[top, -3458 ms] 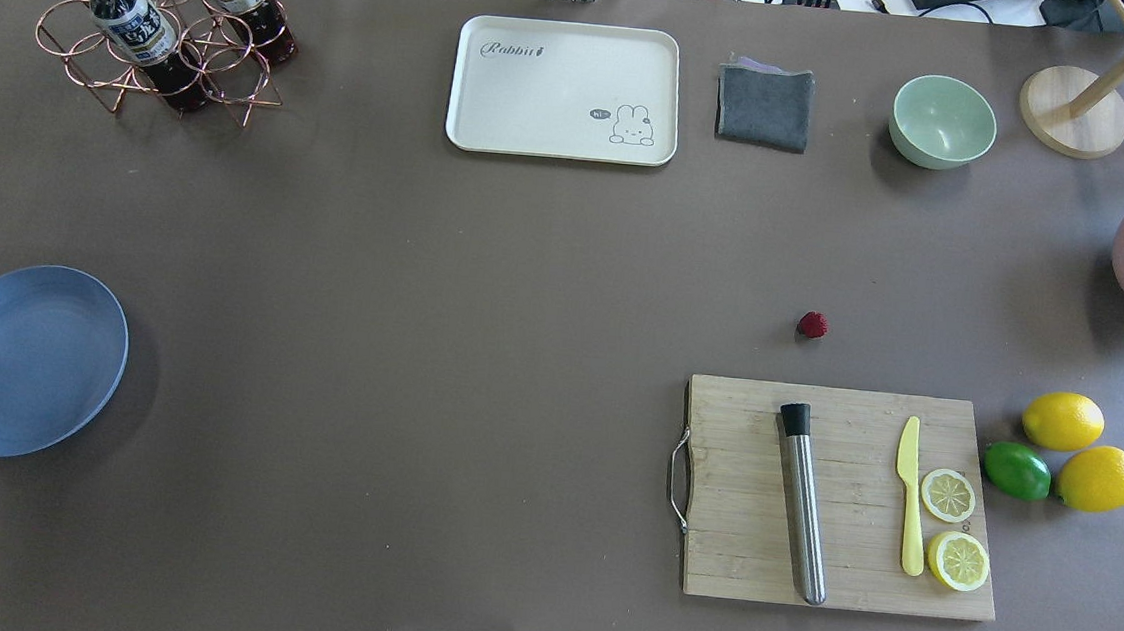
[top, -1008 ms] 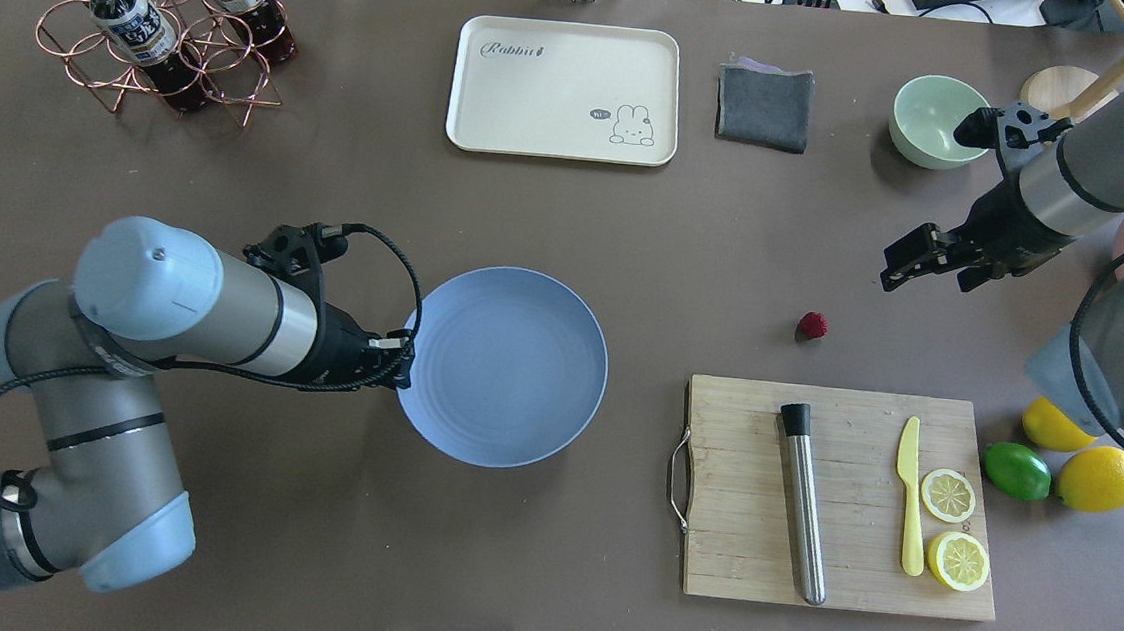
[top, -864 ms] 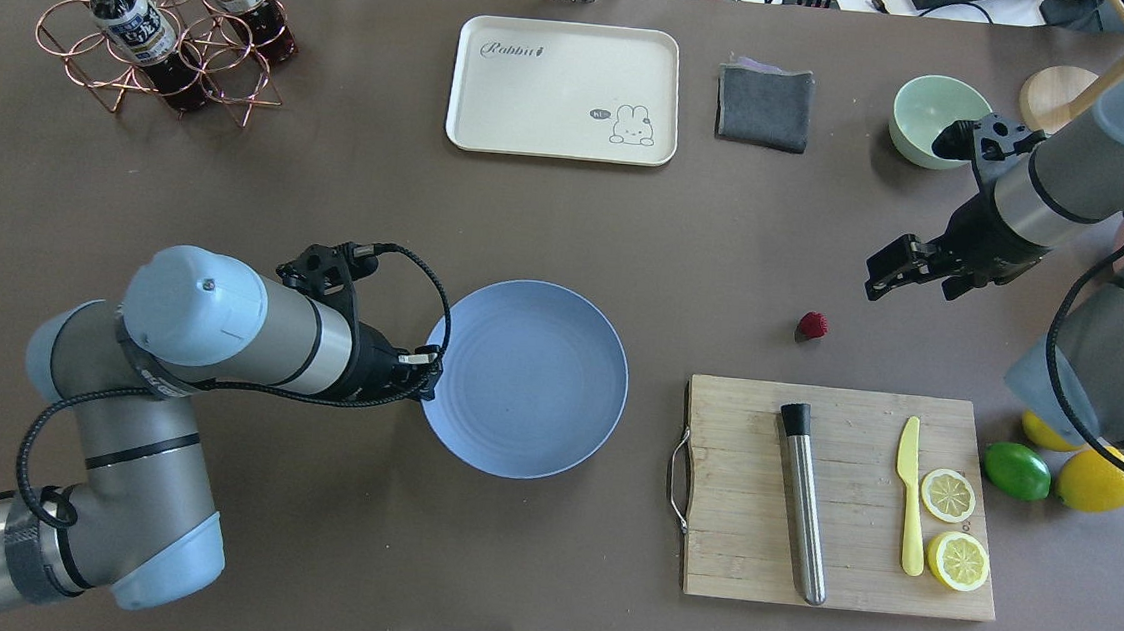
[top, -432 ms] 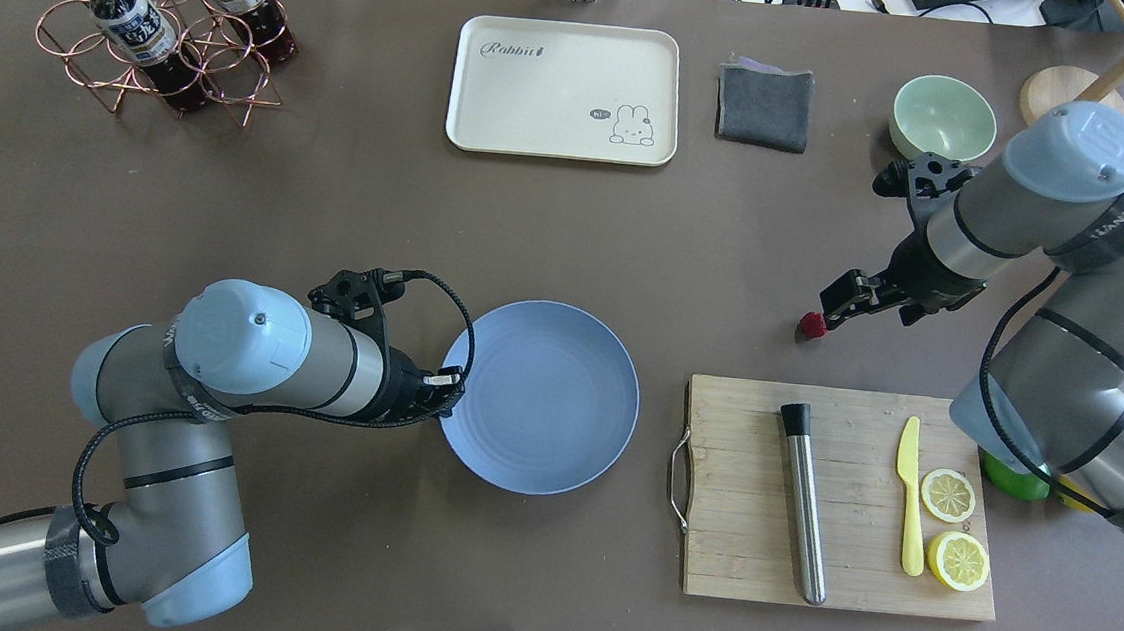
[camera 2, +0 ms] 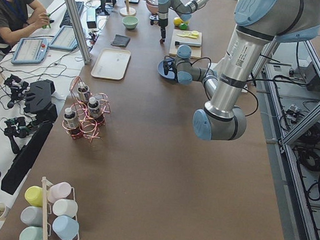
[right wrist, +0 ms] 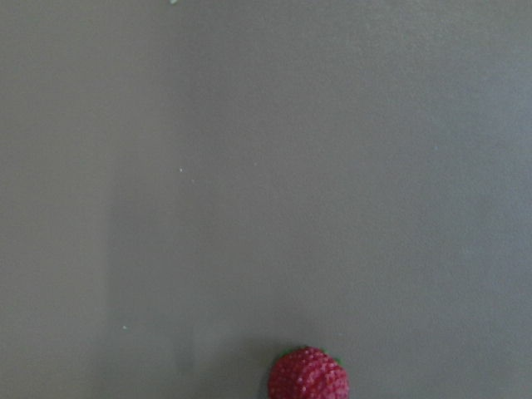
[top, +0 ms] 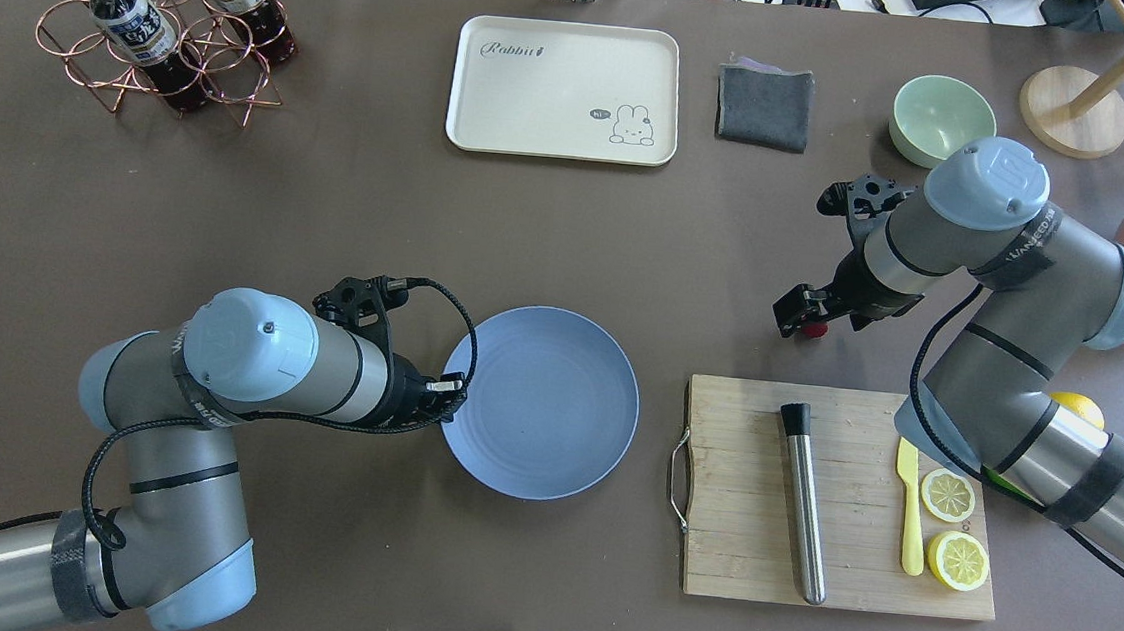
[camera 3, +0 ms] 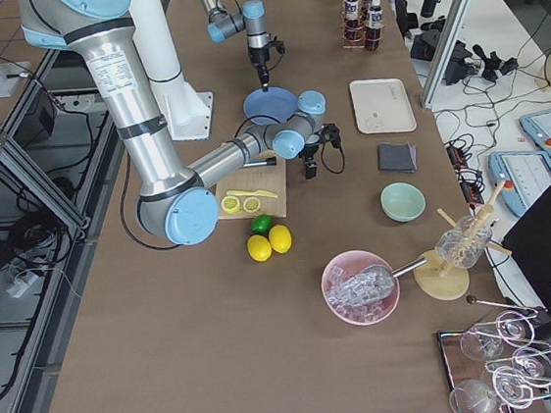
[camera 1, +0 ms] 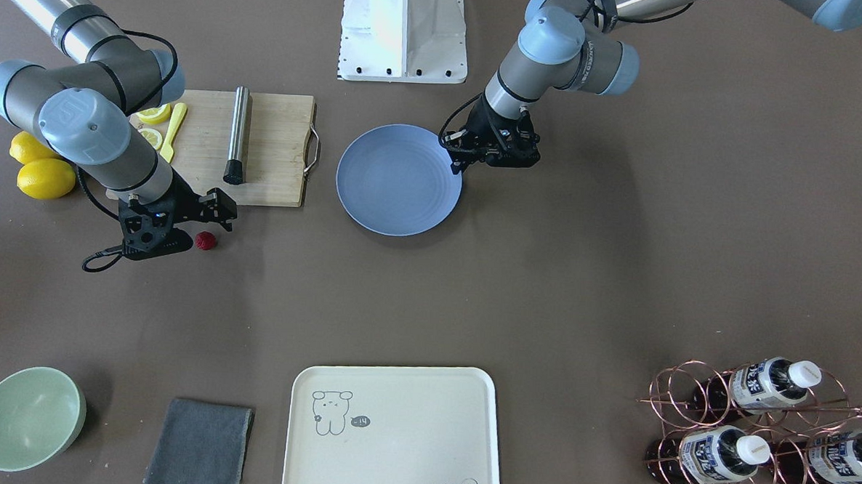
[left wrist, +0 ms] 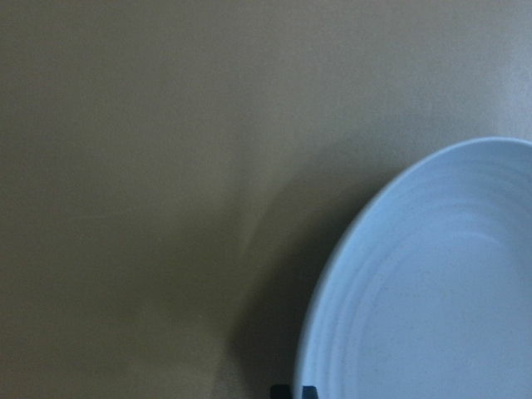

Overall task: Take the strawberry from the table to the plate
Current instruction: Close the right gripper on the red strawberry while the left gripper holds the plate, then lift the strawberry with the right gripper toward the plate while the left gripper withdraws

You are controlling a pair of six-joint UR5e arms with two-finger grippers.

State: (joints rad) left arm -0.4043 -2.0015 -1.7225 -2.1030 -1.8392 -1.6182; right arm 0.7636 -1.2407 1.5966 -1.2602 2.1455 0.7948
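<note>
The small red strawberry (camera 1: 205, 241) lies on the brown table (top: 330, 207), just beyond the cutting board; the right wrist view shows the strawberry (right wrist: 308, 376) at its bottom edge. My right gripper (top: 795, 312) hangs open directly over it, leaving only part of the strawberry (top: 815, 329) visible from overhead. The round blue plate (top: 540, 402) sits mid-table. My left gripper (top: 447, 394) is shut on the plate's left rim; the left wrist view shows the plate (left wrist: 432, 283) at its right.
A bamboo cutting board (top: 739, 490) with a steel muddler (top: 803, 505), yellow knife (top: 908, 503) and lemon slices lies right of the plate. Whole lemons (camera 1: 41, 178) sit to the right of the board. Cream tray (top: 560, 90), grey cloth (top: 764, 106), green bowl (top: 942, 115) and bottle rack (top: 159, 23) line the far edge.
My left gripper has dragged the plate from the table's far left to mid-table. The right gripper came in from the far right and dropped over the strawberry.
</note>
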